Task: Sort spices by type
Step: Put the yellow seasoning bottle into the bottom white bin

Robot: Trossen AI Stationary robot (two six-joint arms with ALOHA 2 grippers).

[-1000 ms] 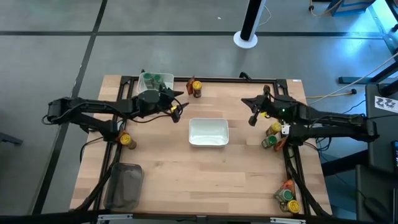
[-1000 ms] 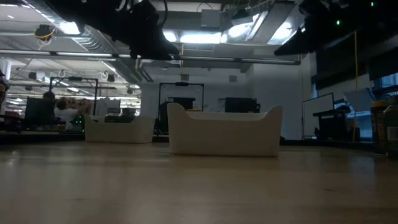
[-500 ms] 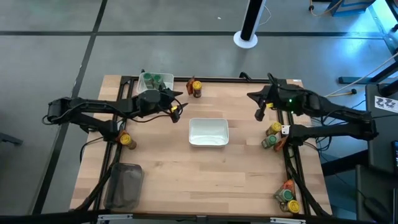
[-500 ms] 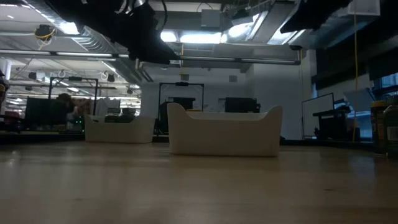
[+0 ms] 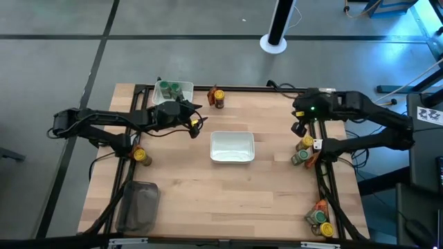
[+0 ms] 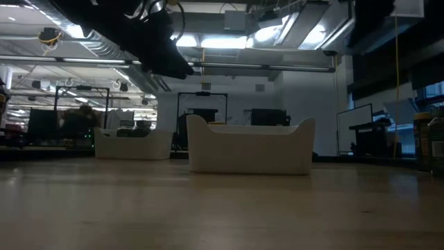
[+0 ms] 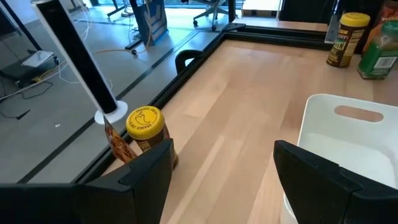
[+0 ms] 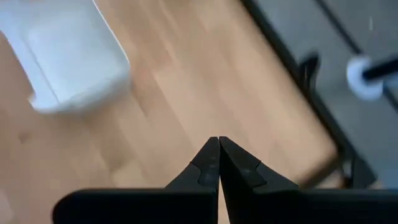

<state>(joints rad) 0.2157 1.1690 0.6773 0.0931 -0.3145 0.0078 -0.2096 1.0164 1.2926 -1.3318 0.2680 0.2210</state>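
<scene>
The wooden table (image 5: 228, 187) carried a white tray (image 5: 232, 146) at its middle, and a second tray (image 5: 173, 90) at the far left corner held green-lidded jars. The left gripper (image 5: 199, 122) hung spread and empty between those trays. The right gripper (image 5: 299, 128) hovered clenched on nothing above the jars (image 5: 303, 151) at the right edge.

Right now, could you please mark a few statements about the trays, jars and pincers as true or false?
1. The middle white tray holds several jars. False: it is empty.
2. The right pincer is shut and holds nothing. True.
3. The left pincer is clamped on a packet. False: it is open and empty.
4. Green-lidded jars sit in the far-left tray. True.
5. A yellow-lidded jar stands at the table's left edge. True.
</scene>
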